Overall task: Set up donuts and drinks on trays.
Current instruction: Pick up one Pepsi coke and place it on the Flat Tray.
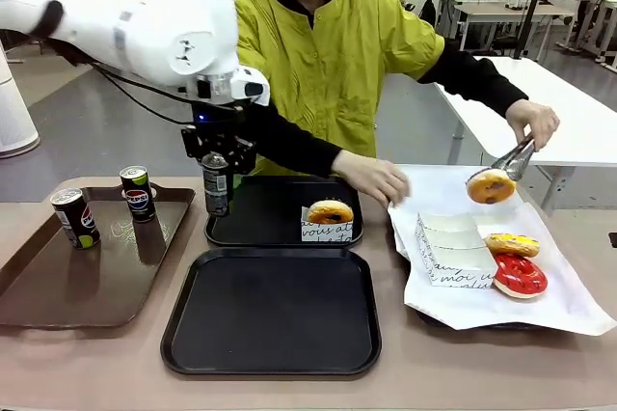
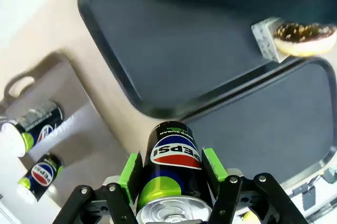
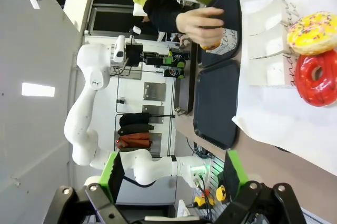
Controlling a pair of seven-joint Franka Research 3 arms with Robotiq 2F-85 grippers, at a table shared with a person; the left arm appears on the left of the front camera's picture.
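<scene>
Left end effector (image 1: 217, 172) clamped on 1 can (image 1: 216, 191) at left edge of far tray (image 1: 253, 220), upper centre. 2 more cans (image 1: 75, 217) on brown tray (image 1: 58, 295), left. 2 black trays: far tray, near tray (image 1: 272, 310). 4 donuts: boxed donut (image 1: 330, 210) on far tray, tong-held donut (image 1: 491, 186), yellow donut (image 1: 512, 244) and red donut (image 1: 520, 275) on paper (image 1: 569, 307), right. Right end effector (image 3: 174, 174) wide, empty.

Overhead light, bright & even; soft shadows; cans (image 1: 138, 193) mirrored in brown tray (image 1: 48, 286). Front view sharp. Wrist views: wide-angle bend at edges, sl. blur.

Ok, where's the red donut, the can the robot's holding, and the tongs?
red donut (image 1: 525, 286): front view, on its red glaze.
held can (image 2: 176, 154): left wrist view, on its Pepsi logo.
tongs (image 1: 514, 160): front view, on the metal arms.
</scene>
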